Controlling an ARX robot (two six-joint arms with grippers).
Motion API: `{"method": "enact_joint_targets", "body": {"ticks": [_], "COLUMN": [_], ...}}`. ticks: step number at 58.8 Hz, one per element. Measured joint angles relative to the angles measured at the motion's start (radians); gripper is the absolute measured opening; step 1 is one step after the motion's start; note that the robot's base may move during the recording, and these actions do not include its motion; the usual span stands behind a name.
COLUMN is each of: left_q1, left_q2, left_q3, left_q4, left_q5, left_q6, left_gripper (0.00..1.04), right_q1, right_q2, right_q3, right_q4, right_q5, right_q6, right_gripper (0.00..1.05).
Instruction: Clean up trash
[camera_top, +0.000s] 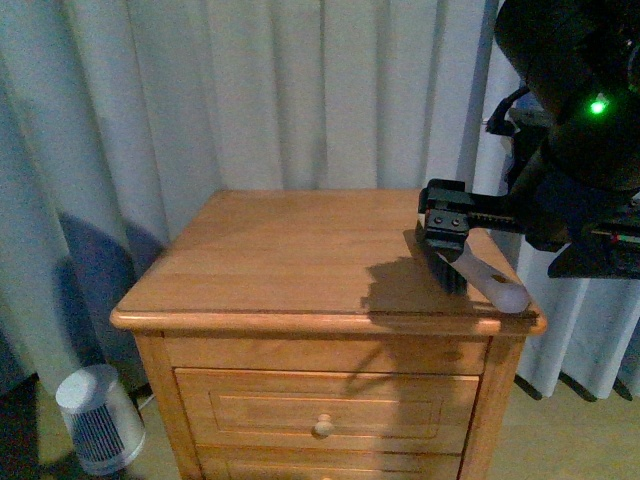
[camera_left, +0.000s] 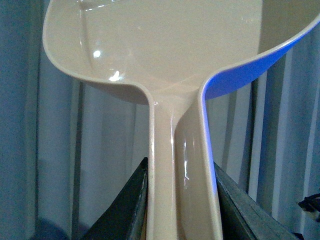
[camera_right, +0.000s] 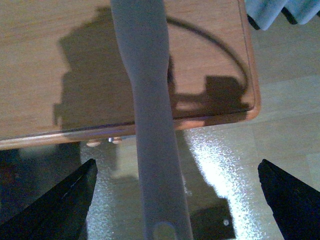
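My left gripper (camera_left: 180, 165) is shut on the handle of the pale pink dustpan (camera_left: 165, 50), whose scoop is raised in front of the curtain. The left gripper does not show in the front view. My right gripper (camera_top: 445, 235) is open at the right front corner of the wooden nightstand (camera_top: 290, 250). In the right wrist view a pale brush handle (camera_right: 152, 150) lies between the wide-open jaws of this gripper (camera_right: 176, 167), untouched, and sticks out over the nightstand's edge. It also shows in the front view (camera_top: 495, 280). No crumpled white paper ball is in view.
Grey-white curtains (camera_top: 300, 90) hang behind the nightstand. A small white ribbed appliance (camera_top: 98, 415) stands on the floor at the lower left. The nightstand has drawers with a round knob (camera_top: 323, 427). Shiny floor (camera_right: 280, 130) lies past its edge.
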Motion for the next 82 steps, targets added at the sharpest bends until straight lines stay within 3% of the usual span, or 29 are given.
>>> {"method": "enact_joint_targets", "body": {"ticks": [14,42,43,63,82], "left_q1": [0.0,0.0,0.0,0.0,0.0], "left_q2": [0.0,0.0,0.0,0.0,0.0], "left_q3": [0.0,0.0,0.0,0.0,0.0], "left_q4": [0.0,0.0,0.0,0.0,0.0], "left_q5": [0.0,0.0,0.0,0.0,0.0], "left_q6": [-0.002,-0.002,-0.002,-0.002,-0.002], "left_gripper": [0.29,0.29,0.29,0.29,0.29], "right_q1": [-0.004,-0.009,-0.013,0.002,0.05], "right_q2": [0.06,0.069,-0.062,-0.6,-0.939], "right_q3": [0.015,0.015,-0.111,-0.444,-0.662], "right_q4": [0.013,0.039,0.29,0.808,0.915], "right_q5": [-0.014,-0.032,0.021,0.15,0.252], "right_q6": [0.031,0.048,-0.056,-0.412,-0.551], "right_gripper": [0.96,0.23,0.22,0.21,0.21]}}
